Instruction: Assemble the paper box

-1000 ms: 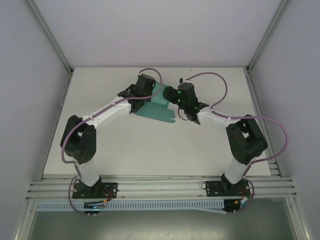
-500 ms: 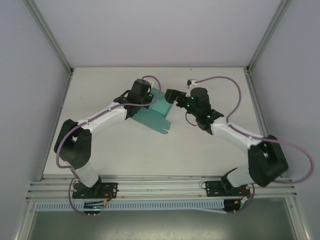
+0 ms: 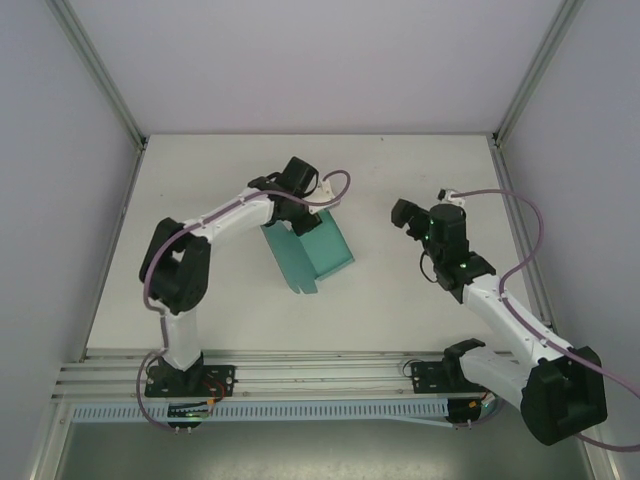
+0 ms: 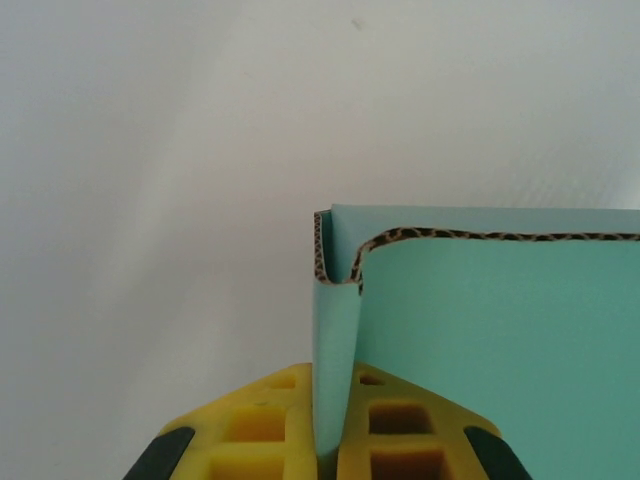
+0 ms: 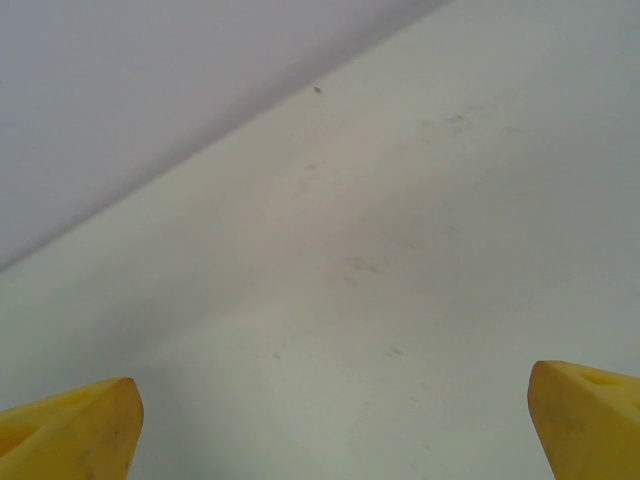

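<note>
We see the teal paper box (image 3: 308,252) half folded near the middle of the table (image 3: 400,310), one wall raised; over the last half second it has swung round and slid toward 6 o'clock. Our left gripper (image 3: 297,208) is clenched on that wall at the box's 12 o'clock, pads (image 4: 280,425) pinching the card. Our right gripper (image 3: 404,213) has withdrawn to 3 o'clock, well apart, fingers (image 5: 70,425) spread wide and empty

Top external: high, behind arm bases, facing down and forward over white table (image 3: 400,310); whole workspace, distant.
Left wrist: very close, looking along left gripper (image 4: 333,440) pinching wall of teal-green thin-card box (image 4: 480,330); top external shares this box (image 3: 315,255).
Right wrist: low, facing across table (image 5: 400,280) toward pale grey back wall (image 5: 120,100); right gripper (image 5: 335,425) fingertips spread at lower corners.
</note>
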### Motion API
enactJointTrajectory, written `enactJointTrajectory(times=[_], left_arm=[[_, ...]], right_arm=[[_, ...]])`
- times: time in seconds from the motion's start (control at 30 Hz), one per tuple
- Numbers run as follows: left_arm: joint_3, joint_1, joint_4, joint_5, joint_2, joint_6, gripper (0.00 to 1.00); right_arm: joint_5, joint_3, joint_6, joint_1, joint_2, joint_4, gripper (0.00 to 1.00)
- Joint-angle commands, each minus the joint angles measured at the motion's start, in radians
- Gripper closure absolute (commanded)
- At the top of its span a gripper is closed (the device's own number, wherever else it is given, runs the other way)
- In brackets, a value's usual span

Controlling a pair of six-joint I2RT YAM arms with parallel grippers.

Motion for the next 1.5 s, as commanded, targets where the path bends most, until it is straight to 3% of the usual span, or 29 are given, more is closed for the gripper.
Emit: enactJointTrajectory(times=[0.0,0.3,0.47,0.63,0.67,0.77,0.8,0.97,1.1,1.2,1.37,1.47], left_arm=[[0.052,-0.013,-0.164,0.033,0.062,0.099,1.0],[0.095,-0.049,-0.167,-0.075,0.183,0.162,0.97],[0.118,-0.053,-0.17,-0.035,0.193,0.134,0.65],[0.119,-0.053,-0.155,0.019,0.133,0.138,0.47],[0.121,-0.053,-0.153,0.035,0.119,0.139,0.39],[0.122,-0.053,-0.149,0.067,0.073,0.134,0.02],[0.12,-0.053,-0.139,0.072,0.053,0.128,0.01],[-0.008,-0.012,0.101,0.043,-0.126,-0.014,0.01],[-0.031,0.106,0.218,-0.085,-0.217,-0.393,0.01],[-0.024,0.192,0.145,-0.174,-0.233,-0.648,0.01],[-0.201,0.378,0.157,-0.023,-0.309,-0.904,0.02],[-0.298,0.44,0.168,-0.029,-0.341,-0.941,0.01]], right_arm=[[0.004,-0.009,0.019,-0.023,-0.015,-0.048,0.01],[-0.021,-0.025,0.031,-0.044,-0.001,-0.049,0.01],[-0.039,-0.032,0.032,-0.049,0.002,-0.051,0.01],[-0.074,-0.02,0.002,-0.051,0.0,-0.057,0.01],[-0.076,-0.016,-0.009,-0.052,0.001,-0.061,0.01],[-0.148,-0.003,-0.069,-0.052,0.008,-0.058,0.01],[-0.182,0.001,-0.105,-0.053,0.011,-0.051,0.01],[-0.398,0.019,-0.374,-0.053,0.054,0.02,0.01],[-0.605,0.131,-0.615,-0.05,0.173,-0.036,0.01],[-0.82,0.342,-0.862,-0.02,0.341,-0.273,0.01],[-0.75,0.741,-1.417,0.143,0.685,-0.735,0.01],[-0.667,0.97,-1.607,0.202,0.882,-0.946,0.01]])
